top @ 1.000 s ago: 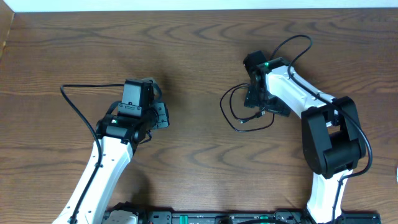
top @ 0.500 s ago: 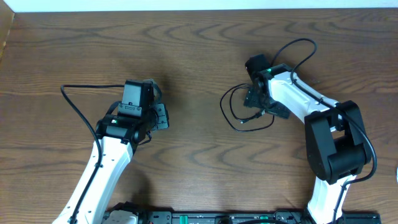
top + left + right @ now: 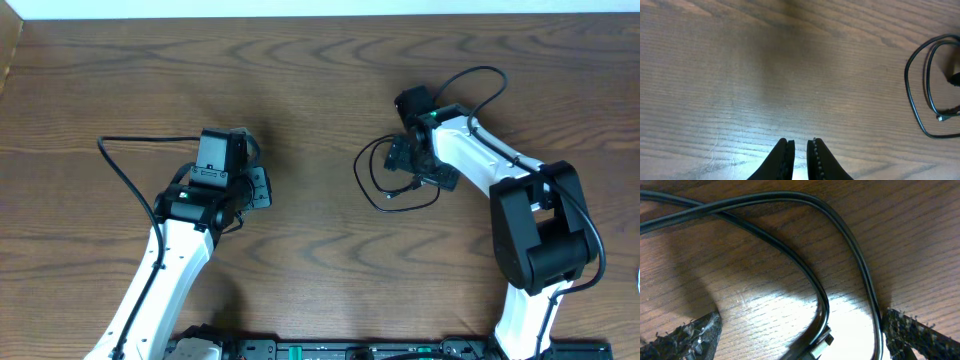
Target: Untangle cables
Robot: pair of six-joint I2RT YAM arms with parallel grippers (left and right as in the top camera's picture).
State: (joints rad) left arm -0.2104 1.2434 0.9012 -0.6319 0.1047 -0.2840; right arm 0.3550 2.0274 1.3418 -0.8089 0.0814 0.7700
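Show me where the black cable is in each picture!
Overhead: the cable lies in a loop right of the middle, on the table.
Left wrist: the cable curves along the right edge.
Right wrist: the cable fills the picture, very close, in two strands.
Shared landmark: its small plug, low on the right in the left wrist view, bottom middle in the right wrist view.

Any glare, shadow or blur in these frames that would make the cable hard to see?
Overhead: even light and sharp, the black cable reads clearly against the table. Left wrist: a bright glare patch on the table just ahead of the nearly shut left gripper, the far table soft. Right wrist: glare between the open right gripper's fingers, a dark shadow at left, the cable sharp.
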